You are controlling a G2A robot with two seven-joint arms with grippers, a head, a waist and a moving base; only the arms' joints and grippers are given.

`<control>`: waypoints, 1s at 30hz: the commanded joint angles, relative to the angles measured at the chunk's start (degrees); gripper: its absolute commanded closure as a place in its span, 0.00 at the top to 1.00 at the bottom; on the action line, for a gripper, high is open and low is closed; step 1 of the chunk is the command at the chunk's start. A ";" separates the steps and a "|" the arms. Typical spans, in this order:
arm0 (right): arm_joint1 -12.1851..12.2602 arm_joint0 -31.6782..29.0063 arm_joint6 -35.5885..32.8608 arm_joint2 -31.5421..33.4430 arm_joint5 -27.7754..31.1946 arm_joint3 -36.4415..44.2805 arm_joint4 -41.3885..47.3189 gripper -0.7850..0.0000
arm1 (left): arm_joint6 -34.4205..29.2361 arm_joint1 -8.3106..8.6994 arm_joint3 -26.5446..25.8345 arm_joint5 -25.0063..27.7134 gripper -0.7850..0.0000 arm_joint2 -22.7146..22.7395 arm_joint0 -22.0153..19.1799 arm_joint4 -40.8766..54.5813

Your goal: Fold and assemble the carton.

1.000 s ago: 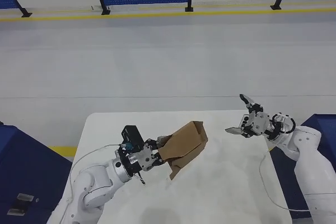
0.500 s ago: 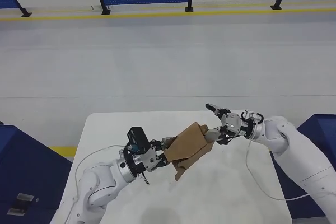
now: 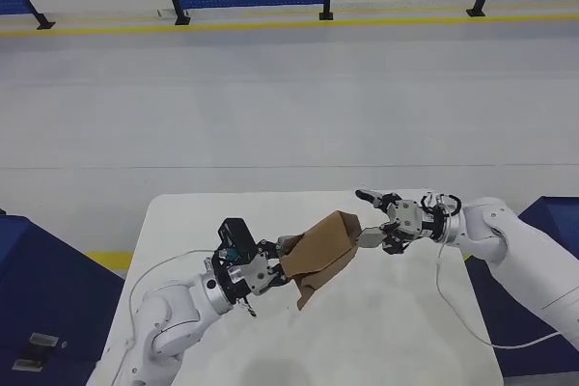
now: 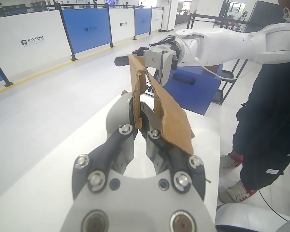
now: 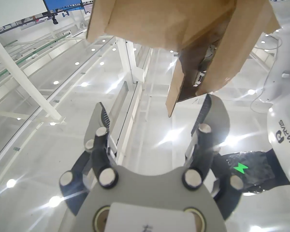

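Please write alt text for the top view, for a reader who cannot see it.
The left gripper holds a partly folded brown carton over the white table, jaws shut on one end. The right gripper, jaws open, sits at the carton's opposite end.

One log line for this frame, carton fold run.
left gripper: shut on carton | right gripper: open, at carton's far end | carton: end flaps loose, not assembled

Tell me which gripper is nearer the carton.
Left. The left gripper is shut on the carton edge; the right gripper sits open at its far end.
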State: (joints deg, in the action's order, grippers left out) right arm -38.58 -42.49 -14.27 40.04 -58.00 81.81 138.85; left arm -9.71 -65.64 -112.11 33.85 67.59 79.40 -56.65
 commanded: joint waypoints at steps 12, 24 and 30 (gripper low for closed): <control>2.13 5.09 -10.60 -7.50 0.00 -0.71 -7.82 0.46 | -0.34 0.07 0.22 0.19 0.00 -0.65 0.23 0.16; 4.07 8.83 -19.36 -14.05 0.00 -0.25 -14.72 0.35 | -1.78 0.13 0.42 0.81 0.00 -1.63 0.33 1.81; 4.51 10.40 -22.00 -16.80 0.00 -0.46 -16.48 0.28 | -2.21 0.17 0.66 1.71 0.00 -2.16 0.28 2.95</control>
State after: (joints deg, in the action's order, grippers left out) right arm -34.13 -32.39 -35.88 23.69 -58.00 81.49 122.58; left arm -11.81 -65.49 -111.50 35.33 65.49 79.68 -54.04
